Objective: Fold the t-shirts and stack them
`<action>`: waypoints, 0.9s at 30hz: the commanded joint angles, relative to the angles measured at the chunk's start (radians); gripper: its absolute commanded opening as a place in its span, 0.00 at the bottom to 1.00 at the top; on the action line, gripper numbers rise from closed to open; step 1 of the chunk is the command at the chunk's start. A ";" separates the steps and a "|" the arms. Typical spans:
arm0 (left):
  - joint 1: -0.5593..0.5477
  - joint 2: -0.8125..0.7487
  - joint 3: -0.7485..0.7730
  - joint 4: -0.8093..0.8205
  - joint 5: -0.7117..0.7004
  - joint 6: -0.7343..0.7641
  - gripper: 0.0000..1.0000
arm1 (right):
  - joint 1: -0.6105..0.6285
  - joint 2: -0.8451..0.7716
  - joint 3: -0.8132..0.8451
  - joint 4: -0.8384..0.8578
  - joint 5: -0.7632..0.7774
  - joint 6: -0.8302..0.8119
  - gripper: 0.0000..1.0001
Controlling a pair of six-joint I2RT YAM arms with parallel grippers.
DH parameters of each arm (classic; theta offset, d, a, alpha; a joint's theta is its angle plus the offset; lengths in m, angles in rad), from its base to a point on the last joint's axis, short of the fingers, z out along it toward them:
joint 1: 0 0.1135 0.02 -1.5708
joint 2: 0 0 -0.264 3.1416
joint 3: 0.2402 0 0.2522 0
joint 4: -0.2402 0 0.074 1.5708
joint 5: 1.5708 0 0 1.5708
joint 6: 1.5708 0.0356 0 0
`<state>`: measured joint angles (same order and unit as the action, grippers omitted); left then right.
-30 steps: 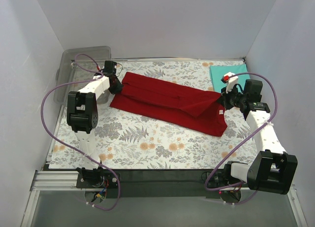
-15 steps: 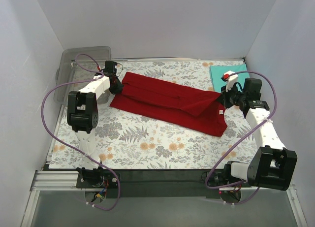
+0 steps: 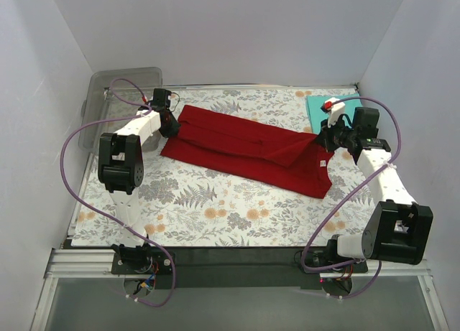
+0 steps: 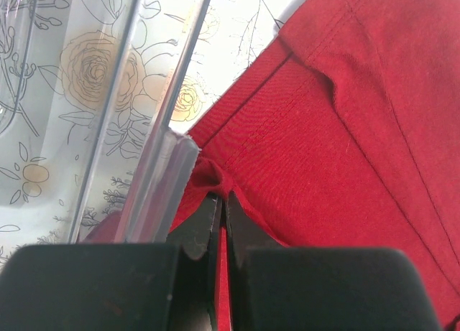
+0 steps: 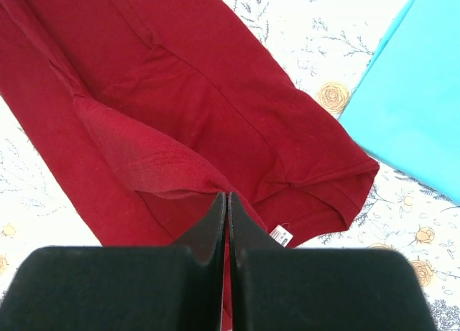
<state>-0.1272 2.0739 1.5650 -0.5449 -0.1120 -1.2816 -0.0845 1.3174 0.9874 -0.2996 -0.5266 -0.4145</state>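
**A:** Entry one, the left jaws. What do we log?

**B:** We log them pressed together, pinching a small bunched fold at the edge of the red t-shirt (image 4: 345, 151). Only a thin line of red shows between the black fingers (image 4: 195, 234). The wall of the clear plastic bin (image 4: 154, 166) stands just beside the pinch, on its left in the wrist view.

**A:** Entry two, the right jaws?

**B:** We find these closed too, gripping a ridged fold of the same shirt. The fold rises off the layers below it to meet the fingertips. A small white tag (image 5: 281, 235) sits at the hem just beside them.

**A:** Where do we place the shirt itself?

**B:** From overhead, we see it as a long folded band lying slantwise on the floral surface (image 3: 215, 209). It runs from the far left, near the bin, to the right side. Each end is held by one arm, and the middle lies flat.

**A:** And the second garment?

**B:** We list the teal t-shirt (image 3: 315, 105) flat in the far right corner, beyond the right jaws. In the right wrist view its near corner touches the red one.

**A:** Anything else to list?

**B:** We list the bin in the far left corner, behind the left arm (image 3: 133, 133). A purple cable (image 3: 68, 155) loops out from that arm.
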 commanded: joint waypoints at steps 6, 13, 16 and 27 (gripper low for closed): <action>0.006 0.018 0.030 0.046 -0.023 0.018 0.00 | 0.003 0.019 0.077 0.068 0.014 0.031 0.01; 0.006 0.020 0.030 0.046 -0.025 0.016 0.00 | 0.005 0.049 0.099 0.073 0.025 0.037 0.01; 0.006 0.020 0.032 0.046 -0.025 0.016 0.00 | 0.006 0.062 0.093 0.071 0.028 0.034 0.01; 0.006 0.022 0.036 0.046 -0.025 0.016 0.00 | 0.006 0.101 0.086 0.079 0.042 0.023 0.01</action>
<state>-0.1276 2.0739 1.5661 -0.5465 -0.1154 -1.2793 -0.0826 1.4097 1.0447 -0.2604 -0.4946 -0.3908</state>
